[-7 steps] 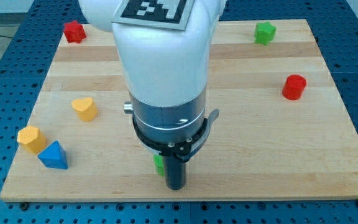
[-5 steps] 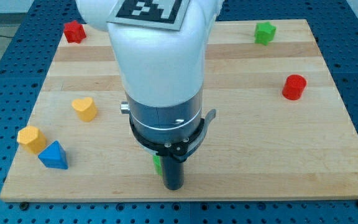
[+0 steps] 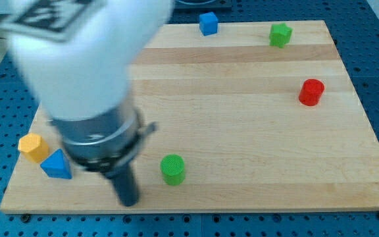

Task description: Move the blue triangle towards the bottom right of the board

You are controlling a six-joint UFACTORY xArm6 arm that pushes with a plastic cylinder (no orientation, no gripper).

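The blue triangle (image 3: 56,165) lies near the board's bottom left corner, touching or almost touching a yellow block (image 3: 33,147) on its upper left. My tip (image 3: 128,201) is at the board's bottom edge, to the right of the blue triangle and apart from it, and left of a green cylinder (image 3: 172,169). The arm's body hides the board's upper left part.
A blue cube (image 3: 208,23) and a green block (image 3: 280,34) sit at the view's top. A red cylinder (image 3: 311,91) stands at the right. The wooden board (image 3: 255,131) ends just below my tip.
The arm has swung to the view's left. My tip moved left from beside the green cylinder, which now shows fully. The blue cube is uncovered; the red block and yellow heart are now hidden.
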